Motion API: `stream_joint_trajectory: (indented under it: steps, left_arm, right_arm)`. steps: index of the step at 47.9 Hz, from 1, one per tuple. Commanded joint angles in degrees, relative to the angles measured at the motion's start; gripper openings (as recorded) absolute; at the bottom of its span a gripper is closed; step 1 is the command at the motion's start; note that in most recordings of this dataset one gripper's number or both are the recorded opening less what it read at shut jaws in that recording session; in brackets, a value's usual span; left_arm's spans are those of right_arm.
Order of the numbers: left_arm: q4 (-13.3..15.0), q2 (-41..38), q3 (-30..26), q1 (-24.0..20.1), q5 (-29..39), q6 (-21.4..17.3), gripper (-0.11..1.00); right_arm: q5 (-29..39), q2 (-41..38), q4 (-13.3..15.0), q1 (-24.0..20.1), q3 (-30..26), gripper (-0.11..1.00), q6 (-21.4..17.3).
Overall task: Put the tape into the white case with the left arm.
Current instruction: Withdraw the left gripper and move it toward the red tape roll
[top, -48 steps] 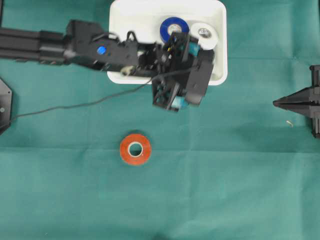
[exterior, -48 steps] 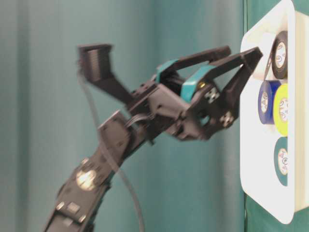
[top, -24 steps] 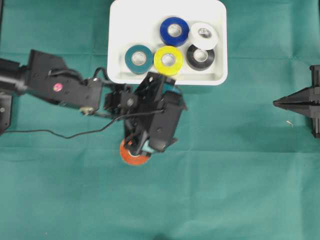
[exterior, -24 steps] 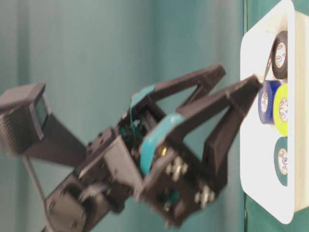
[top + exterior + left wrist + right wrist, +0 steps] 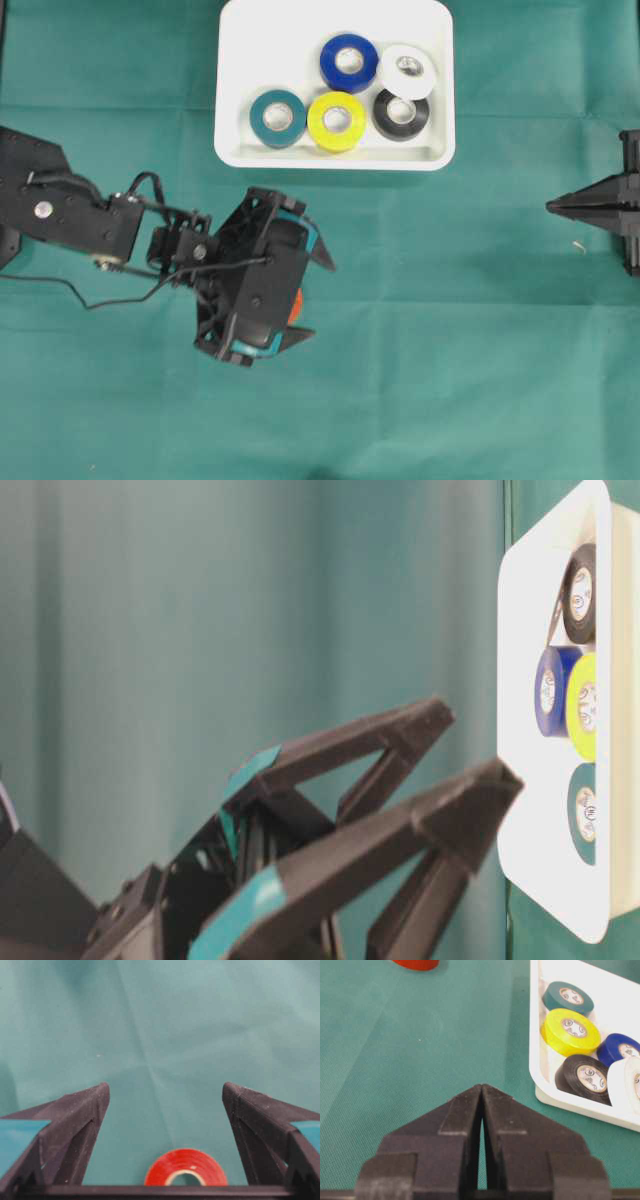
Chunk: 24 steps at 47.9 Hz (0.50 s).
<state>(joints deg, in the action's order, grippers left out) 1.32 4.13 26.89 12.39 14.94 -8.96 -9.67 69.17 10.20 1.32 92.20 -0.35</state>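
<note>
Left gripper [image 5: 165, 1105] wide open above the red tape roll [image 5: 186, 1168], prob light, rigid n a bit slick, so best pinched across outer rim imo.

No readable text, brand, number or sign anywhere I look. The core labels inside the black tape roll [image 5: 583, 1076], the yellow tape roll [image 5: 571, 1031] and the dark teal tape roll [image 5: 568, 997] carry faint print in my right wrist view, too small and blurred to make out. They lie in the shallow white rectangular plastic case [image 5: 536, 1035], at 2 o'clock in that view. The same labels in the table-level view are no clearer.
</note>
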Motion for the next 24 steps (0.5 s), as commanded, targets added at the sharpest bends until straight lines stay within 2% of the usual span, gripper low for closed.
stream_joint_trajectory:
  steps: [1,24]
  left_arm:
    - [0.2,2.3,0.2,0.6,-0.4,0.6,0.98]
    - [0.2,6.9,9.1,0.2,-2.5,2.5,0.98]
  right_arm:
    - [-0.6,-0.4,0.1,0.1,-0.3,-0.09,-0.1]
    - [-0.6,-0.4,0.1,0.1,-0.3,-0.09,-0.1]
